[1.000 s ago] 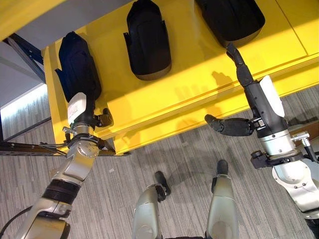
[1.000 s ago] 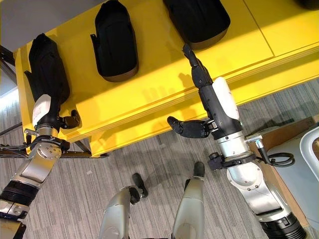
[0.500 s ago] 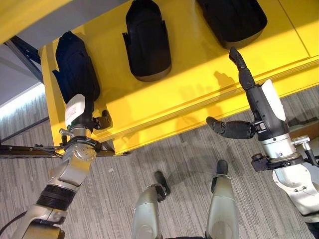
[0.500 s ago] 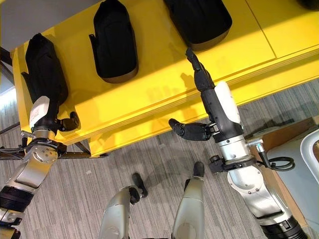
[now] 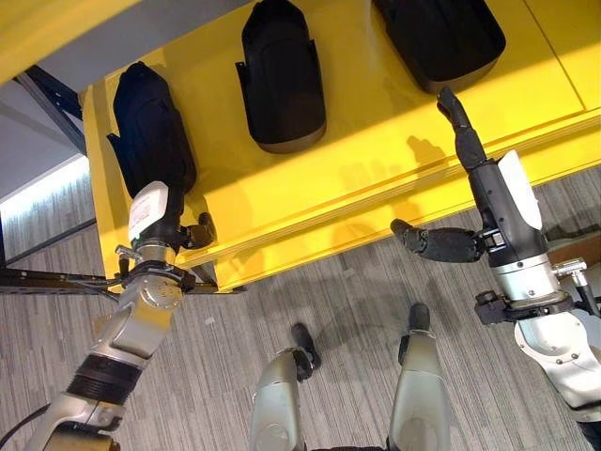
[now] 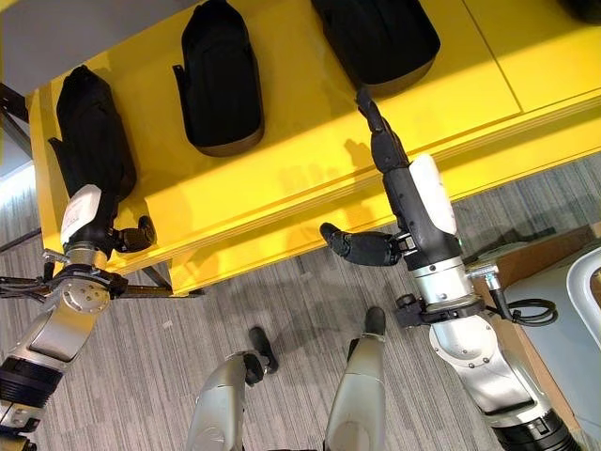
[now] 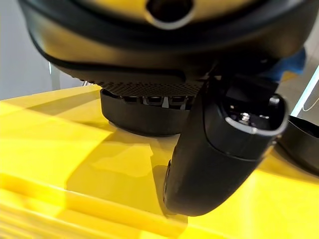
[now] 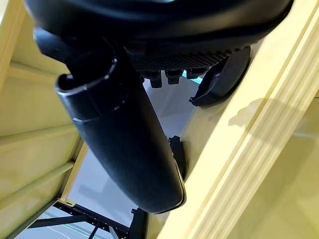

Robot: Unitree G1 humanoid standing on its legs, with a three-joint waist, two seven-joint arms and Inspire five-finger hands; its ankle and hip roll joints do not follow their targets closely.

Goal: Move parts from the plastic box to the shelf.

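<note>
Left robot hand (image 5: pixel 161 221) grip unclear on black part (image 5: pixel 150 132), long axis across yellow shelf (image 5: pixel 376 141), right robot hand (image 5: pixel 470 160) outstretched

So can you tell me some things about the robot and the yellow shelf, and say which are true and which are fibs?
1. Three black parts lie on the yellow shelf. True: a left part, a middle part and a right part.
2. The shelf is blue. False: it is yellow.
3. The right hand has straight fingers. True.
4. The right hand holds a part. False: it holds nothing.
5. The left hand is at the left part. True.
</note>
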